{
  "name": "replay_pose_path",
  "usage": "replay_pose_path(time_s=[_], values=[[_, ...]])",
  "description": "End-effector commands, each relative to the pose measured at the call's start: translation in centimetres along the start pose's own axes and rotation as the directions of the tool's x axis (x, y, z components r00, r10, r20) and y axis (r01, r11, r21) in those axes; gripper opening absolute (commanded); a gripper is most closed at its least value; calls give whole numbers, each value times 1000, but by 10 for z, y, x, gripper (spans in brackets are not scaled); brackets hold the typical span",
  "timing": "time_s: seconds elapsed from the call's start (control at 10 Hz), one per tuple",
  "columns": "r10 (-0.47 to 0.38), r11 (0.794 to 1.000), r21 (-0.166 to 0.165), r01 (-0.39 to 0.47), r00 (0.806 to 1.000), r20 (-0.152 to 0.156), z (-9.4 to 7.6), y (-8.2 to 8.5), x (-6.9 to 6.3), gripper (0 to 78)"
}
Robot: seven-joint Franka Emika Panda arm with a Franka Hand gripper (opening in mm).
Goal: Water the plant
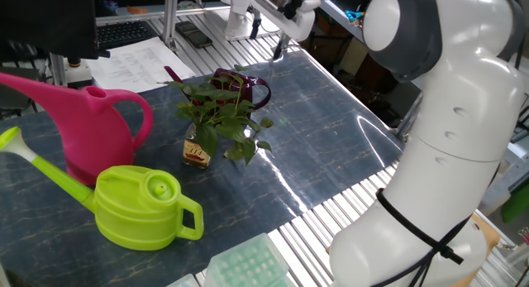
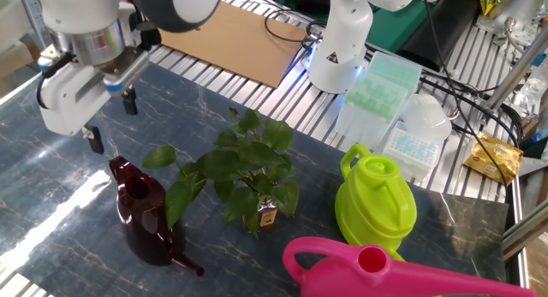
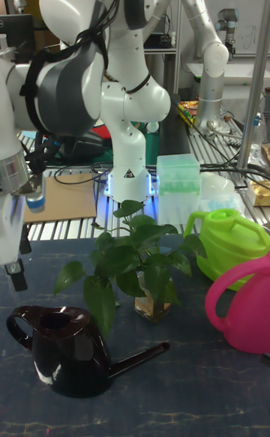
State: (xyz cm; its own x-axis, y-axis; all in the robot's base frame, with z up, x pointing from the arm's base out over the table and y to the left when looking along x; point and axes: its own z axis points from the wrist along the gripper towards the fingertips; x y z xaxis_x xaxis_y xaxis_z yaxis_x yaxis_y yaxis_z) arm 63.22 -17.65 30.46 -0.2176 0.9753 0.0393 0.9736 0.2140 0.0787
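Claw (image 2: 108, 122) of the white arm hangs in the air with its two dark fingers (image 2: 129, 101) spread and nothing between them, above the counter (image 2: 60, 177) near one edge. Well apart from it, mid-counter, stands the small green-leaved plant in a clear glass bottle with a yellow-brown label (image 2: 257, 181). Between claw and plant sits the dark maroon watering can (image 2: 141, 213), just beside the leaves.

A dark blue marbled table (image 2: 360, 246) carries the plant (image 2: 248, 173) in its small glass bottle near the middle, a dark maroon watering can (image 2: 141, 216) just beside it, and a lime green can (image 2: 377, 203) and a pink one (image 2: 377, 267) together further off.
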Motion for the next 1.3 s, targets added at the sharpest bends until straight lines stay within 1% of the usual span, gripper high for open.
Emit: replay_pose_path(time_s=[0.1,0.3,0.5,0.6,1.0,1.1,1.3], values=[[9,1000,-15,-9,1000,4,14,-1,-5,774],[14,1000,-18,-14,1000,8,21,-1,-6,774],[22,1000,-22,-22,1000,3,25,-2,-7,774],[14,1000,-26,-14,1000,8,27,-2,-7,774],[29,999,-39,-29,999,16,27,-2,-7,774],[41,999,-29,-40,999,19,27,-2,-7,774],[85,996,22,-84,996,-4,27,-2,-7,774]])
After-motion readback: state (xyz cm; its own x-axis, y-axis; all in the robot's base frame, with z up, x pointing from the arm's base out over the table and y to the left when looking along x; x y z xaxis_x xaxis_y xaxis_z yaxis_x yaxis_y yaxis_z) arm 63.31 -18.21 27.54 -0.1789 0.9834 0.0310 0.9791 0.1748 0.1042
